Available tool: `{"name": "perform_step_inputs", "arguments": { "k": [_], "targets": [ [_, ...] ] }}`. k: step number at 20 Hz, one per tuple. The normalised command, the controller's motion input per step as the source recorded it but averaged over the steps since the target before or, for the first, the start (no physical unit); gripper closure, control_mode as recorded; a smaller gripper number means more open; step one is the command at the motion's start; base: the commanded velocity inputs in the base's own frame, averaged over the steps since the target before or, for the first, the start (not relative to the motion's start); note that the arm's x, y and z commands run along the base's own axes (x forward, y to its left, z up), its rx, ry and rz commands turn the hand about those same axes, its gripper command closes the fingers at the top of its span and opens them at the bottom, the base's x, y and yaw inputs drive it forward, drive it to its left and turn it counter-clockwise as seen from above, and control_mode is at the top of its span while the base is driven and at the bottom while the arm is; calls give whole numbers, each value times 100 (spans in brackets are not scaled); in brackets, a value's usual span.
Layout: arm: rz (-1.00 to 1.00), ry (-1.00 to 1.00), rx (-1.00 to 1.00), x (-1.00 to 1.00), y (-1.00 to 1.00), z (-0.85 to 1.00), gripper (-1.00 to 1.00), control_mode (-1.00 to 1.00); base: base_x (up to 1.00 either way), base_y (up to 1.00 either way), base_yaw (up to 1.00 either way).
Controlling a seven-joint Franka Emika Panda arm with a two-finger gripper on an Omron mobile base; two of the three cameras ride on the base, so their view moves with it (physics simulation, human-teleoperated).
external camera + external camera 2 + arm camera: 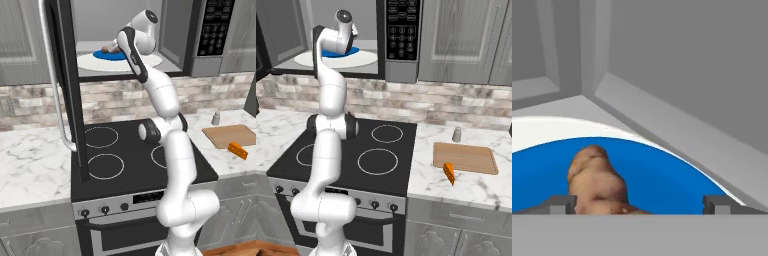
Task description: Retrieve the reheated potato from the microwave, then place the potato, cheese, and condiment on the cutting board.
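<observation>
1. I see my arm reaching up into the microwave — its door hangs wide open.
2. My tool is open wide, and it holds nothing.
3. The potato lies on a blue plate, between the tool's two tips and nearer the one at 9 o'clock.
4. The plate sits on the white turntable.
5. On the bench, the cutting board is bare.
6. The cheese lies at the board's 7 o'clock corner — I cannot tell if they touch.
7. The condiment stands just past the board, at 11 o'clock.
</observation>
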Motion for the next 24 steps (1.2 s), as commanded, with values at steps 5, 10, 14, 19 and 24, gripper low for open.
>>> {"name": "perform_step_inputs", "arguments": {
  "k": [5,10,14,19,24],
  "targets": [
    [5,16,-5,6,2,0,-100,-100,0,0,0],
    [0,23,-4,10,0,0,-100,-100,0,0,0],
    [0,26,-4,20,0,5,-100,-100,0,0,0],
    [0,21,-2,22,0,1,-100,-100,0,0,0],
    [0,16,0,24,2,5,100,-100,0,0,0]
  ]
}}
